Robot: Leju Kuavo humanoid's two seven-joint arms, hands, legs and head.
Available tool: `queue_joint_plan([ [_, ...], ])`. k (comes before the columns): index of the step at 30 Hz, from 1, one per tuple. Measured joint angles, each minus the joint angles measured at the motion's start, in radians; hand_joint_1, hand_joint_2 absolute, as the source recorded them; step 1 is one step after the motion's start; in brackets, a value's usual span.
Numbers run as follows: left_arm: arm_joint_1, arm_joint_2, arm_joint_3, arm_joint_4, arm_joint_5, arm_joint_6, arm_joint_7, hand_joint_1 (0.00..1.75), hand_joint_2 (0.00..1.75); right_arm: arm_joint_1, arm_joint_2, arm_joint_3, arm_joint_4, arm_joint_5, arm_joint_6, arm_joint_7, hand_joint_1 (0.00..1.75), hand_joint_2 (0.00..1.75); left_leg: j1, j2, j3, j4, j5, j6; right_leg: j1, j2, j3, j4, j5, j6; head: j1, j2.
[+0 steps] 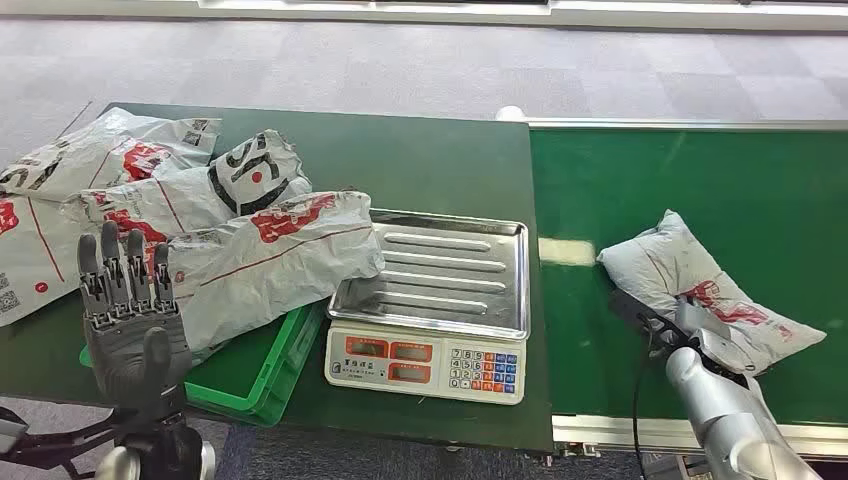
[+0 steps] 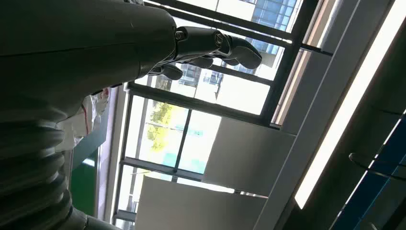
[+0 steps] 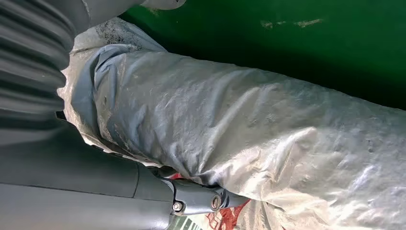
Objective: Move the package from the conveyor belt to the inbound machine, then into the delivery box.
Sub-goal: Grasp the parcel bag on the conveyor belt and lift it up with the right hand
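The package (image 1: 700,290) lies near the belt's (image 1: 690,180) front edge. The right hand (image 3: 143,187) is wrapped around it, fingers underneath, for lifting toward the scale (image 1: 432,300). The left hand (image 1: 130,310) is held up, fingers spread, holding nothing.

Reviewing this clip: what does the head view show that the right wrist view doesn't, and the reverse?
Head view alone: the steel-trayed weighing scale, the green plastic crate heaped with grey courier bags, and the raised left hand, fingers apart, holding nothing. Right wrist view alone: close-up wrinkles of the bag's plastic and a dark finger against it. Both share the grey plastic package on the green conveyor belt and the right hand.
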Motion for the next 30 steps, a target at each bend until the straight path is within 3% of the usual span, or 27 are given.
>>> queue_joint_plan([
  [1,0.0,0.0,0.0,0.0,0.0,0.0,0.0,0.0,1.75,0.002,0.001,0.0,-0.004,0.001,0.001,0.0,1.16,1.75,0.0,0.0,0.0,0.0,0.0,0.0,0.0,0.0,0.0,0.0,0.0,0.0,0.0,0.0],
  [2,0.0,0.0,0.0,0.001,0.0,0.0,0.0,0.0,1.75,0.004,0.001,-0.001,-0.007,0.001,0.002,-0.001,1.31,1.75,0.0,0.0,0.0,0.0,0.0,0.0,0.0,0.0,0.0,0.0,0.0,0.0,0.0,0.0],
  [3,0.0,0.0,0.0,0.001,0.0,0.0,0.0,0.0,1.75,0.008,0.003,-0.002,-0.014,0.002,0.004,-0.001,1.75,1.75,0.0,0.0,0.0,0.0,0.0,0.0,0.0,0.0,0.0,0.0,0.0,0.0,0.0,0.0],
  [16,0.001,-0.002,0.006,0.001,-0.001,0.003,0.007,0.0,1.75,0.031,0.016,-0.016,-0.124,0.055,-0.029,0.049,1.75,1.75,0.0,0.0,0.0,0.0,0.0,0.0,0.0,-0.001,0.001,0.0,0.0,0.0,0.0,0.0],
  [30,0.001,-0.003,0.007,-0.002,-0.001,0.004,0.008,0.0,1.75,0.031,0.027,-0.022,-0.141,0.061,-0.03,0.053,1.75,1.75,0.0,-0.001,-0.001,0.0,0.0,0.0,-0.001,-0.002,0.0,0.0,-0.001,0.001,0.0,0.0],
])
